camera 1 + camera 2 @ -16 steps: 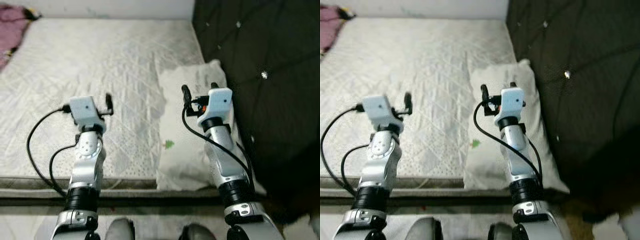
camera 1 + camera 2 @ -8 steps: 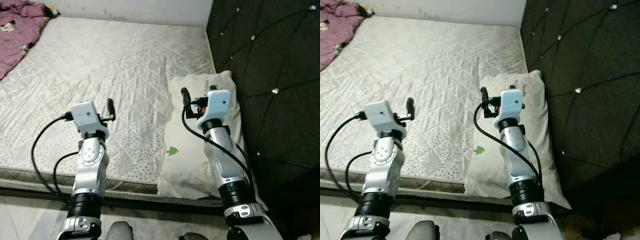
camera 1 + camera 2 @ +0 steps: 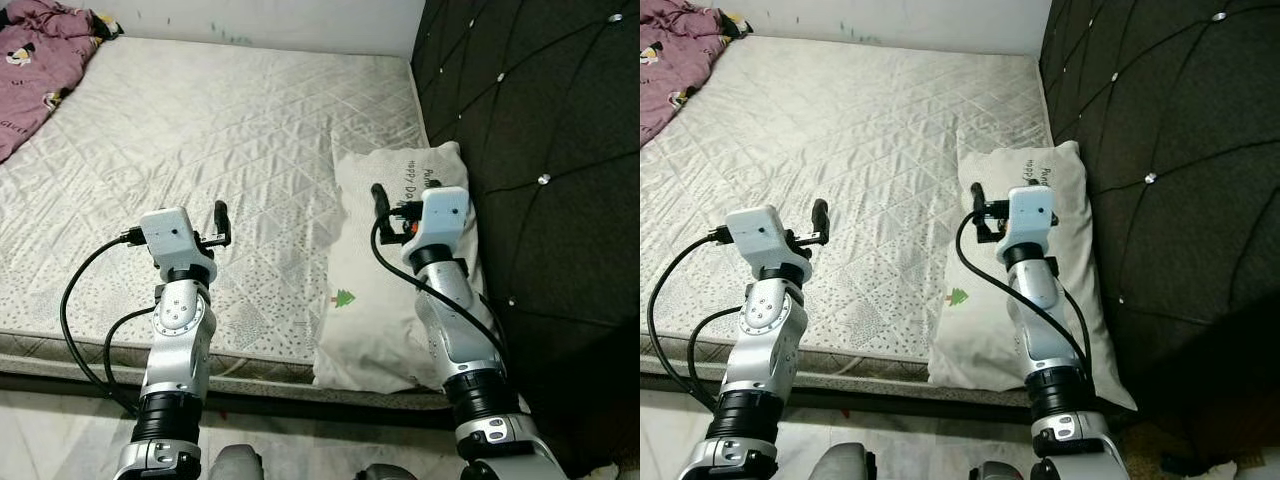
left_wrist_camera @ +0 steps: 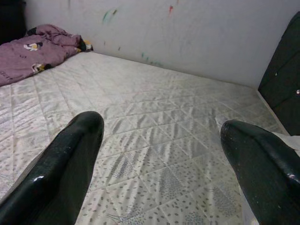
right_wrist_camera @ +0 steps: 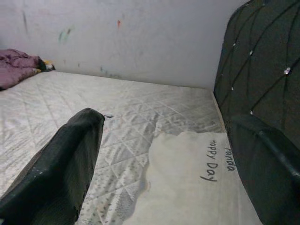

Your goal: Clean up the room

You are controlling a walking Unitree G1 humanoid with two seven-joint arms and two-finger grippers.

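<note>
White quilted mattress [image 3: 200,150] lies bare before us, so we hold the left tool [image 4: 159,154] and right tool [image 5: 164,154] open above it. The pillow [image 3: 385,290] rests against the black headboard [image 3: 540,130], probably its proper place.

right pincer [image 5: 164,154] fingers spread | pillow [image 5: 197,187] on mattress [image 5: 93,108]

Pretty clearly a bedroom in someone's home: a bare quilted mattress [image 3: 200,150] fills the middle, white pillow [image 3: 385,270] at 3 o'clock against a black tufted headboard [image 3: 540,150], purple blanket [image 3: 40,60] bunched at 10 o'clock, scribbled white wall [image 4: 187,33] behind.
</note>
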